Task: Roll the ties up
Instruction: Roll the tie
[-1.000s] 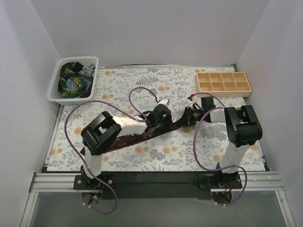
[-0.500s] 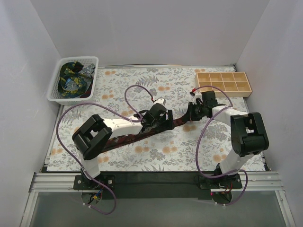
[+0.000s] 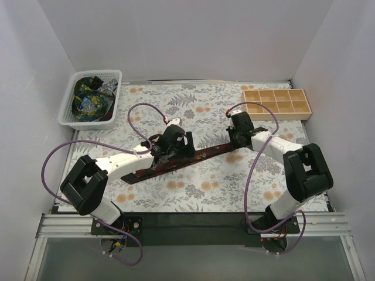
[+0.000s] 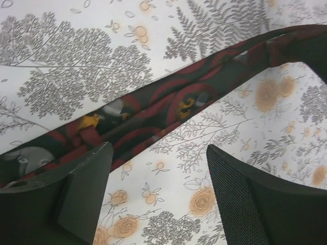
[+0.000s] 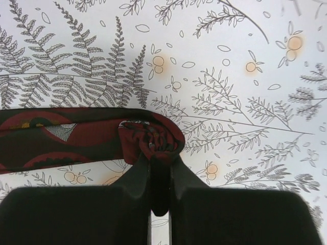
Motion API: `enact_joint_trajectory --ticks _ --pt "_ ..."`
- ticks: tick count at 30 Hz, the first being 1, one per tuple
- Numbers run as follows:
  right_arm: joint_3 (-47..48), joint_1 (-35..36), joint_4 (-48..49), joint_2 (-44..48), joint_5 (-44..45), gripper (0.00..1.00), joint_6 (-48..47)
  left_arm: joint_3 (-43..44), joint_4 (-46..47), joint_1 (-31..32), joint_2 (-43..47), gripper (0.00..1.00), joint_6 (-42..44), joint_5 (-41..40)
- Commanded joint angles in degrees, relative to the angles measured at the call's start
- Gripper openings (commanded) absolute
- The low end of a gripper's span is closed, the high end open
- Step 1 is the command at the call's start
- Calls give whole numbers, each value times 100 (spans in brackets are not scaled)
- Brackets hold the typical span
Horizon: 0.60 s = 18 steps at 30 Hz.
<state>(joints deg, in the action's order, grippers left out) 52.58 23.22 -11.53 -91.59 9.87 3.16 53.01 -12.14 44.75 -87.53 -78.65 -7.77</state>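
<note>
A dark maroon tie (image 3: 208,153) with red swirls and small yellow marks lies stretched across the floral cloth, from near left to centre right. My left gripper (image 3: 174,157) hovers over its middle, open and holding nothing. In the left wrist view the tie (image 4: 168,102) runs diagonally just beyond the gripper (image 4: 158,168), whose left finger (image 4: 82,178) overlaps its edge. My right gripper (image 3: 236,142) is shut on the tie's right end. In the right wrist view that end (image 5: 150,133) is curled into a small bunch pinched at the gripper (image 5: 159,153).
A white mesh basket (image 3: 96,73) at the back left holds more ties (image 3: 88,96) in blue, green and yellow prints. A wooden box (image 3: 275,100) with several compartments stands at the back right. White walls close in on three sides.
My left gripper has opened and let go of the tie, then moved left along it. The right gripper pulled its end farther back. The tie now lies straighter and flatter.
</note>
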Motion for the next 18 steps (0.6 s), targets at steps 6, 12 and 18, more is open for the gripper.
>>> enact_joint_trajectory --ticks 6,12,18 --pt "332 1139 -121 -95 2685 1 -289 -493 -227 -203 561 64 -18 -278" --pt "674 1781 -367 -701 3283 1 -281 -784 -271 -309 833 61 -124 -313" --pt "955 2221 -508 -1246 3478 1 -228 -942 -298 -344 966 61 -186 -348"
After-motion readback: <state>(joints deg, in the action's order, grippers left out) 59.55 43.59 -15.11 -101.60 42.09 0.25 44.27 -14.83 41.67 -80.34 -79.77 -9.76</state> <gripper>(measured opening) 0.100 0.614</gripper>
